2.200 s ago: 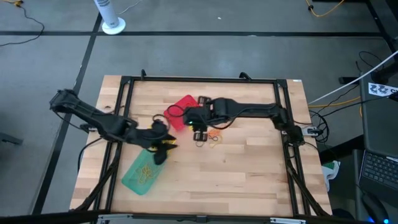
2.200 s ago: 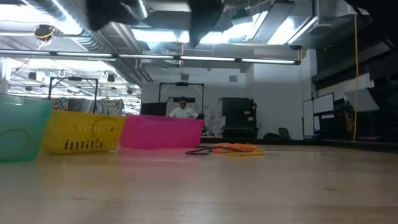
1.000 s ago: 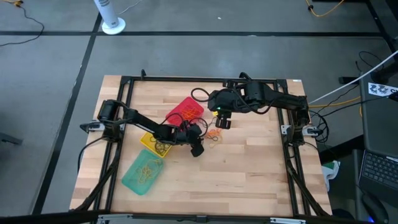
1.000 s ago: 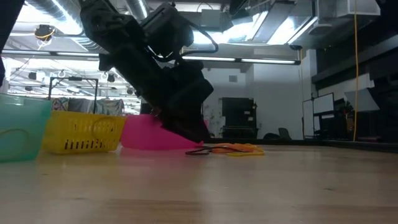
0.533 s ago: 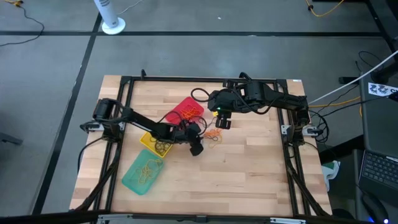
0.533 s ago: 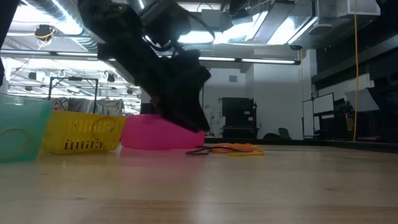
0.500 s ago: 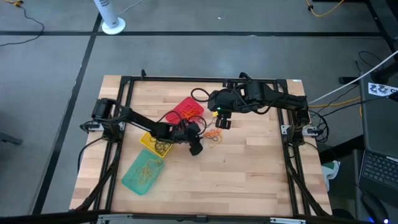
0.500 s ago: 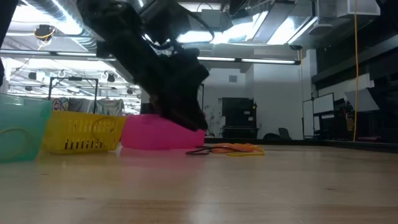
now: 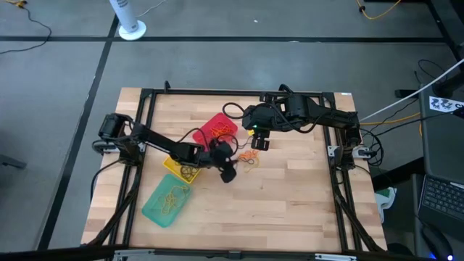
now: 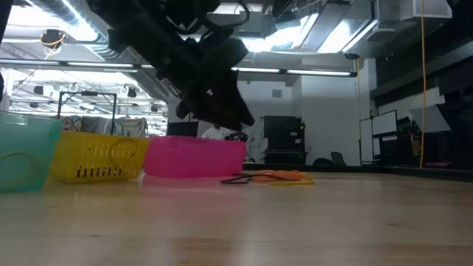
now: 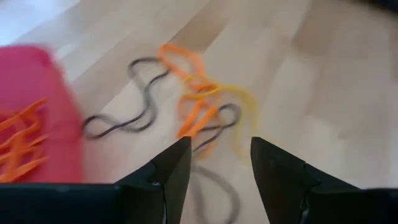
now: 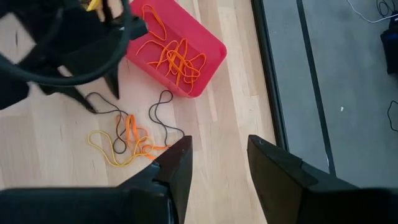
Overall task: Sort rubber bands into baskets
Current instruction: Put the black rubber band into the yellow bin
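Loose rubber bands [image 9: 249, 159], orange, dark and yellow, lie in a small tangle on the wooden table; they also show in the left wrist view [image 11: 193, 109] and the right wrist view [image 12: 127, 140]. The red basket [image 9: 217, 129] holds orange bands [image 12: 174, 53]. The yellow basket [image 9: 180, 168] and the teal basket [image 9: 167, 201] stand toward the near left. My left gripper [image 9: 228, 172] is open and empty, raised above the table just left of the tangle [image 11: 221, 146]. My right gripper [image 9: 259, 143] is open and empty, hovering just beyond the tangle [image 12: 219, 142].
A black metal frame [image 9: 232, 93] runs around the table's far, left and right sides. The three baskets stand in a row in the low view, teal [image 10: 26, 155], yellow [image 10: 100, 157], red [image 10: 194, 157]. Bare wood lies toward the near right [image 9: 290, 203].
My left gripper has come down from higher up and moved sideways to beside the tangle, still above the table top. The bands and baskets lie as before.
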